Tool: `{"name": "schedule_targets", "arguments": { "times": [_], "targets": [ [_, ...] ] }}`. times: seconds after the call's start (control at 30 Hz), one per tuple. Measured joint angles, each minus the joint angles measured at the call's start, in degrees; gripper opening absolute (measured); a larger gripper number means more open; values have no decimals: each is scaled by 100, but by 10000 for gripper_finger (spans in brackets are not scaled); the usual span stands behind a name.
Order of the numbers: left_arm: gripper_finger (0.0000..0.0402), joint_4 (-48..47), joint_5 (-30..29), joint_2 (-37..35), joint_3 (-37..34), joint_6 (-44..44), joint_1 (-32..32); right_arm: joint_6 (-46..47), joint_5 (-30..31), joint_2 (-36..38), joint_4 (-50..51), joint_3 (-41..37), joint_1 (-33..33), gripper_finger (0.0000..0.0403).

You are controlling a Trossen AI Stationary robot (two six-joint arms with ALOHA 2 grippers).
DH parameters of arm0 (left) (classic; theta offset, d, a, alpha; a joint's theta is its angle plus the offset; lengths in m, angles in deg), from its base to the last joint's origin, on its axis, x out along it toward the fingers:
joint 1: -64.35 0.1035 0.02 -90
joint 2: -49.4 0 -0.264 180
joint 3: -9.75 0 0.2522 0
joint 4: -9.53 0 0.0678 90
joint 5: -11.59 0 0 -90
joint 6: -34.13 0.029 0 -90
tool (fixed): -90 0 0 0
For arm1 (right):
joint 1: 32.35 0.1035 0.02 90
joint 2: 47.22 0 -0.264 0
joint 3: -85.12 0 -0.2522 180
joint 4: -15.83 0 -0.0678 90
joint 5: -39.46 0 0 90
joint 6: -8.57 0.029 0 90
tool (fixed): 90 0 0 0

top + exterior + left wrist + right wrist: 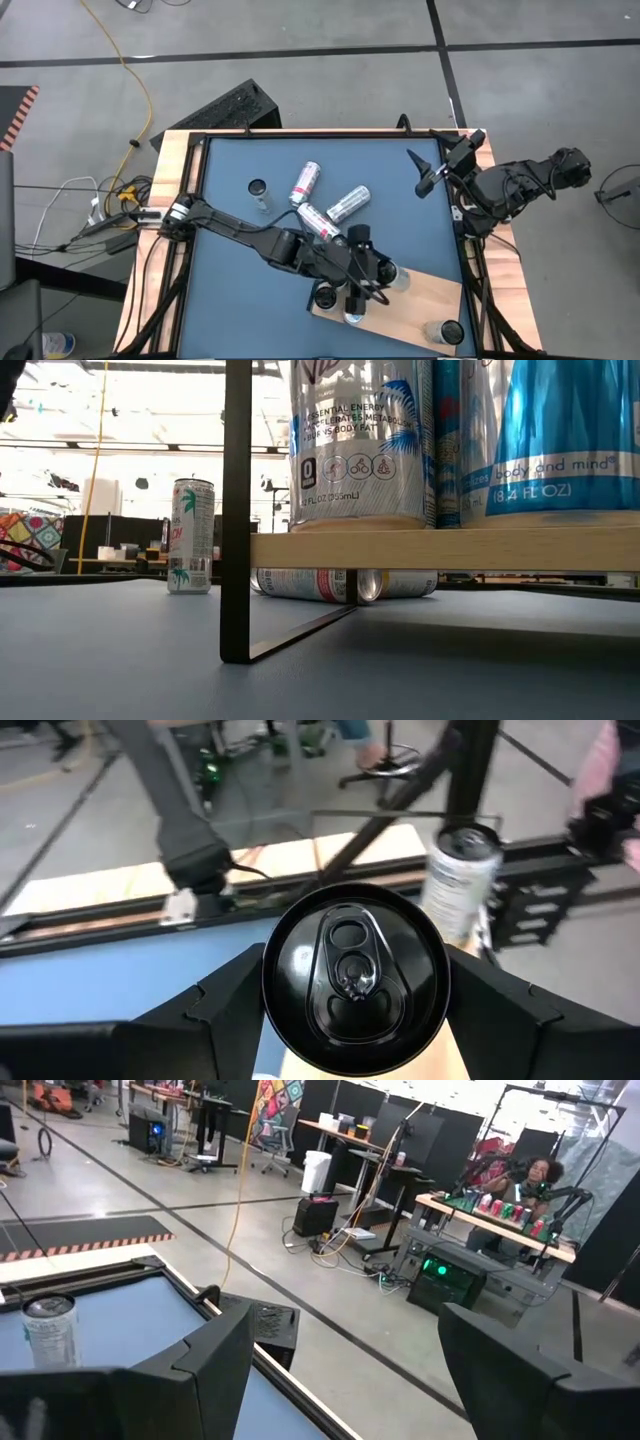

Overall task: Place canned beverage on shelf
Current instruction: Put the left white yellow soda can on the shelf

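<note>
Looking down my left wrist camera, I see the left gripper (352,1020) closed around a black-topped can (354,982), one dark finger (215,1020) pressed against each side of it. From above, that gripper (357,292) sits over the near-left end of the shelf (425,298), the light wooden board lying at an angle under it. Just beyond the gripper, farther along the board, a second can (460,880) stands upright; in the high view it shows at the board's far right end (445,332). At table level, the board's edge (440,548) carries upright cans (357,440) side by side, above the blue tabletop (130,660).

Behind my left gripper, toward the middle of the table, three cans lie on their sides (305,183) (348,203) (318,220), and one more (259,190) stands upright farther left.

My right gripper (428,172) waits at the table's far right corner, well apart from the board, its fingers (215,1355) spread wide with nothing between them.
</note>
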Motion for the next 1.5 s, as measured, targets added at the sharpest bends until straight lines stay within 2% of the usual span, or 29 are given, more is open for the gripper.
{"name": "schedule_targets", "arguments": {
  "times": [0.47, 0.6, 0.83, 1.07, 1.27, 1.5],
  "targets": [
    [238, -266, 406, 173, 22, 232, -26, 21, -32, -42, 8, 0, 0, 306],
    [238, -312, 869, 164, -27, 369, -55, 21, -31, -38, 6, 0, 0, 306],
    [238, -223, 1333, 437, 15, 723, -98, 23, -30, -40, 26, -1, 0, 306],
    [238, -158, 1211, 439, 33, 732, -30, 292, -35, -72, 356, -2, 4, 306],
    [238, -392, 1400, 437, 33, 706, 21, 752, -35, -70, 735, -2, -2, 306],
    [238, -497, 1757, 436, 33, 804, 78, 818, -35, -70, 798, -2, -2, 306]
  ]
}}
